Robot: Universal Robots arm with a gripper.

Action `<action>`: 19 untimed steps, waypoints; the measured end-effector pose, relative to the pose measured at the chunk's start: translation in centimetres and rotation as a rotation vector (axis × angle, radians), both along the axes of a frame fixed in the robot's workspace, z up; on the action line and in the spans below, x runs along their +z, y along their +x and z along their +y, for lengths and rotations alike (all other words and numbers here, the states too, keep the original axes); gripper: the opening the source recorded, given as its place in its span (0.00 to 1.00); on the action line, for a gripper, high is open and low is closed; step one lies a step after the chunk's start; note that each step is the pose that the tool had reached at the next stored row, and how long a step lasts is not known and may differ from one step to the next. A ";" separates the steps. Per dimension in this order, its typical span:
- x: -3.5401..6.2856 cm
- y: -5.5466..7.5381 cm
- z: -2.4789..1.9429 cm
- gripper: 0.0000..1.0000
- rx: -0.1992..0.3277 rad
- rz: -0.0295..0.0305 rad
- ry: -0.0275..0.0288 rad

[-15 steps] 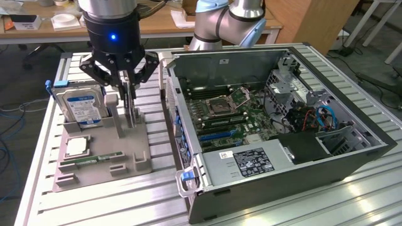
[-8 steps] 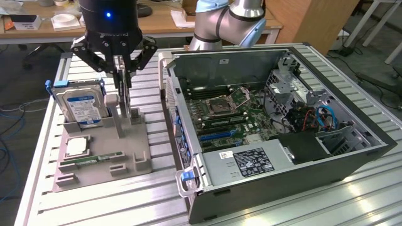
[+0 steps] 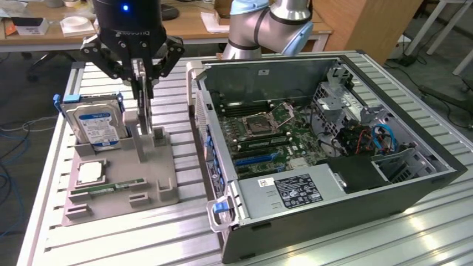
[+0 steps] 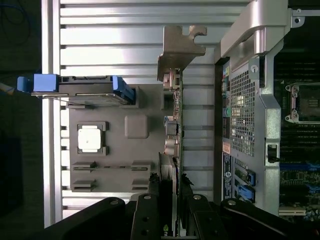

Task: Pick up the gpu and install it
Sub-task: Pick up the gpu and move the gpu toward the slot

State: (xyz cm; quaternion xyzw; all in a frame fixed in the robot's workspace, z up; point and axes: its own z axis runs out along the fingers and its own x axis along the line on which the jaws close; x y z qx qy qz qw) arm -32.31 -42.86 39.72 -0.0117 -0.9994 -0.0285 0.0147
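Pinching the on-edge gpu (image 4: 175, 127) between part-closed jaws, the gripper (image 3: 142, 88) hangs directly above it; the open case (image 3: 414, 191) lies at the exterior view's three o'clock.

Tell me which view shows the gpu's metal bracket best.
The wrist view. It looks down on the gpu edge-on, and its metal bracket stands out plainly at one end against the slatted table. In the exterior view the gpu is a thin upright sliver in the gripper, its bracket hard to make out.
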 end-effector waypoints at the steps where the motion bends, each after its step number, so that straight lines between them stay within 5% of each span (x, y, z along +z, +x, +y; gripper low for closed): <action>1: 0.15 0.0 0.00 0.26 0.000 0.0006 0.0000; 19: 2.48 0.0 0.00 0.26 0.000 0.0059 0.0001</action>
